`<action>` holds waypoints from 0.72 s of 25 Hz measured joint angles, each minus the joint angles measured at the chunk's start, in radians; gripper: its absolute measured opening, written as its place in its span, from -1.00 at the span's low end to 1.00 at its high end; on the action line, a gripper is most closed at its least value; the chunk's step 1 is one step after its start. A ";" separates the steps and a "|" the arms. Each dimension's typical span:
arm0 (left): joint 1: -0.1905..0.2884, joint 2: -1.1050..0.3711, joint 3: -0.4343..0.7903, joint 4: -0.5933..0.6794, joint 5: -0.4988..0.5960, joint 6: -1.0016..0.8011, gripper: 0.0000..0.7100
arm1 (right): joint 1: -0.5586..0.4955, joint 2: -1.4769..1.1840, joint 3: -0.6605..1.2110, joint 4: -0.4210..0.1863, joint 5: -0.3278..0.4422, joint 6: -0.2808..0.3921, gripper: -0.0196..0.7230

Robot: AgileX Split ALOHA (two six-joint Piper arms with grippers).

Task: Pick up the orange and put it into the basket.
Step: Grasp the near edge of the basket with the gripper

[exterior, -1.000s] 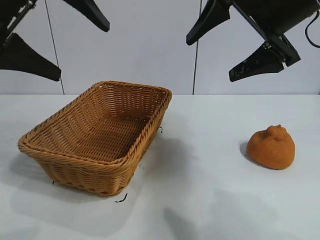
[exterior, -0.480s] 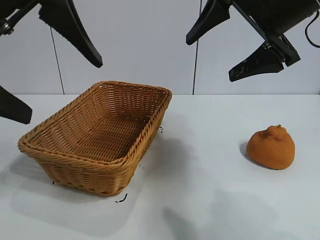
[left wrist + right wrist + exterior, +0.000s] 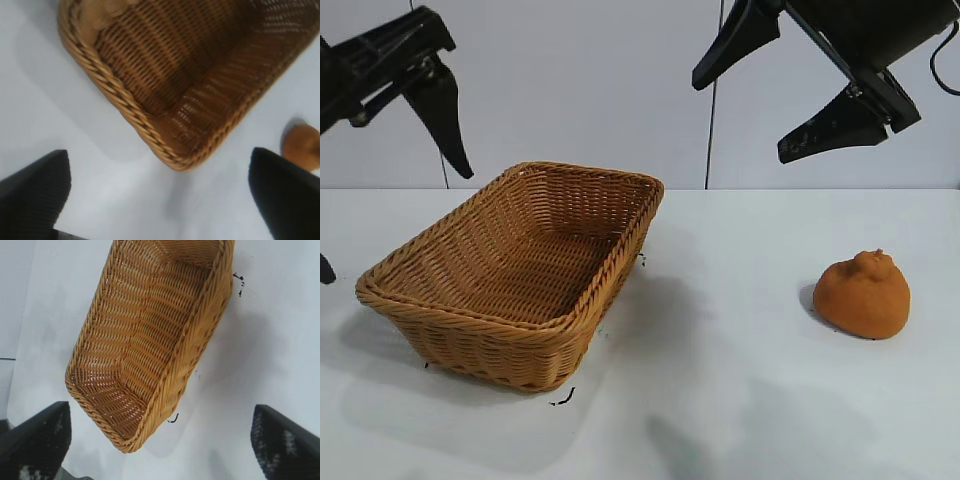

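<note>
The orange (image 3: 861, 295), dull and lumpy with a bump on top, sits on the white table at the right. It also shows at the edge of the left wrist view (image 3: 302, 145). The tan wicker basket (image 3: 490, 355) stands at the left and is empty; both wrist views show it, the left (image 3: 130, 107) and the right (image 3: 187, 340). My left gripper (image 3: 395, 225) is open and empty, in the air above the table to the left of the basket (image 3: 160, 200). My right gripper (image 3: 740, 120) is open and empty, high above the table between basket and orange (image 3: 160, 440).
The white table (image 3: 720, 400) holds only the basket and the orange. Small black marks (image 3: 563, 398) lie on the table at the basket's corners. A pale wall stands behind the table.
My left gripper has come down and turned beside the basket's left side; its near finger has dropped almost out of the picture. The right gripper, basket and orange have not moved.
</note>
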 joint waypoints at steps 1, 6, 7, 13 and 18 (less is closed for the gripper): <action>0.000 0.016 0.000 0.002 0.000 -0.029 0.95 | 0.000 0.000 0.000 0.000 0.000 0.000 0.93; 0.000 0.072 -0.001 0.002 0.000 -0.119 0.95 | 0.000 0.000 0.000 -0.001 0.000 0.000 0.93; 0.000 0.085 -0.006 0.002 0.000 -0.133 0.95 | 0.000 0.000 0.000 -0.001 0.000 0.000 0.93; 0.007 0.181 -0.103 0.001 0.013 -0.198 0.95 | 0.000 0.000 0.000 -0.002 0.000 0.000 0.93; 0.009 0.249 -0.131 0.002 0.045 -0.297 0.95 | 0.000 0.000 0.000 -0.002 0.000 0.000 0.93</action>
